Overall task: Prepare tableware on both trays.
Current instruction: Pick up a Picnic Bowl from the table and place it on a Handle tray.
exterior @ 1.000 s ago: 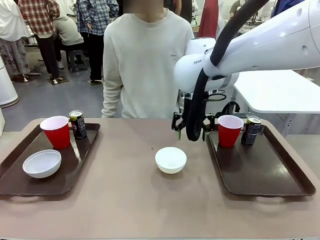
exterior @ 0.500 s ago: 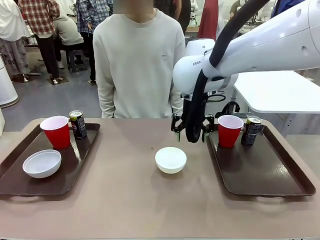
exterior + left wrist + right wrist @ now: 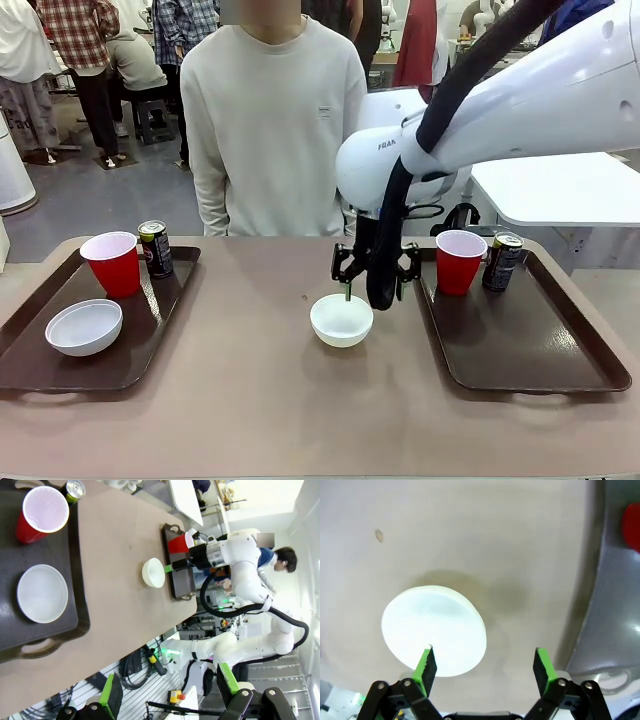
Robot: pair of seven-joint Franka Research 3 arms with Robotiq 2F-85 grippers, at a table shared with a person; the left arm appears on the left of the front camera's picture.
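1. Front view showed my right pincer (image 3: 372,283) hanging just above the far edge of a small white bowl (image 3: 341,319), which sat on the bare worktop (image 3: 250,390) between the two trays.
2. My right pincer's jaws stood apart and held nothing; one green pad (image 3: 347,291) pointed down at the bowl's far rim.
3. From my right wrist, the same bowl (image 3: 434,630) lay below my green pads (image 3: 425,663), mostly toward the left one, with the edge of a tray (image 3: 615,600) off to the right.
4. My left tray (image 3: 150,330) carried a red cup (image 3: 113,263), a dark can (image 3: 155,248) just beside it, and a second white bowl (image 3: 84,326) nearer to me.
5. My right tray (image 3: 540,350) carried another red cup (image 3: 459,261) and another dark can (image 3: 502,261), side by side at its far end; the near part of that tray was bare.
6. From my left wrist, my left pincer (image 3: 170,695) was raised well off the worktop, jaws wide apart and empty.
7. That left wrist view also looked down on the left tray (image 3: 75,580) with its cup (image 3: 42,514) and bowl (image 3: 42,593), and on the middle bowl (image 3: 153,572) farther off.
8. A person in a pale sweater (image 3: 272,130) stood at the far side of the worktop, behind the middle bowl.
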